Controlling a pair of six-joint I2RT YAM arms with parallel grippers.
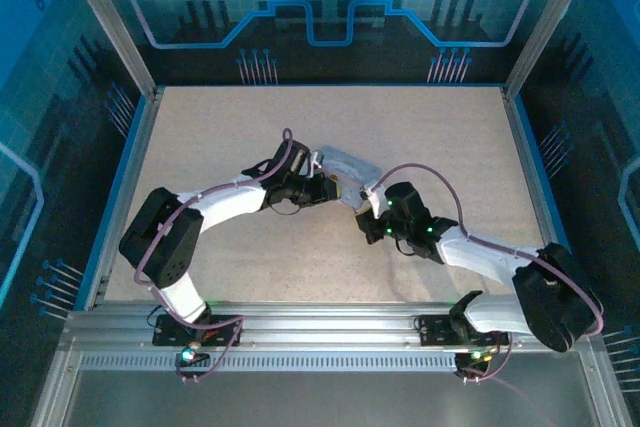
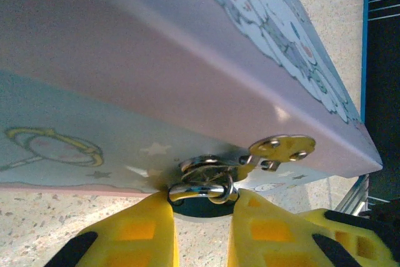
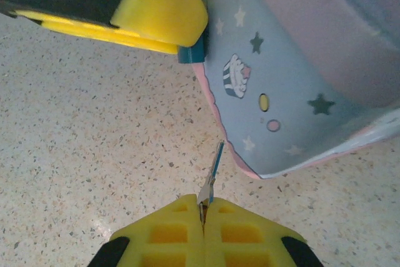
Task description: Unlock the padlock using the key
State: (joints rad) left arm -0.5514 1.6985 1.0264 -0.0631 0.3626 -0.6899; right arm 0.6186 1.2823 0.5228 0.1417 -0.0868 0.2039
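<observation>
The padlock (image 2: 201,203), tiny with a dark body and a thin bright shackle, hangs through the hasp (image 2: 206,166) on the front of a pastel printed tin box (image 2: 187,60). My left gripper (image 2: 201,209) is shut on the padlock's body, one yellow finger on each side. My right gripper (image 3: 204,207) is shut on the key (image 3: 214,167). The key's thin blade points up and away, close beside the box's lower corner (image 3: 256,170) and short of the padlock. From above, both grippers (image 1: 325,187) (image 1: 368,205) meet at the box (image 1: 345,162).
The speckled beige tabletop (image 1: 220,137) spreads around the box. A yellow round plate with two rivets (image 2: 282,147) sits on the box's edge beside the hasp. Metal frame posts and blue walls border the table, with a rail (image 1: 320,322) along the near edge.
</observation>
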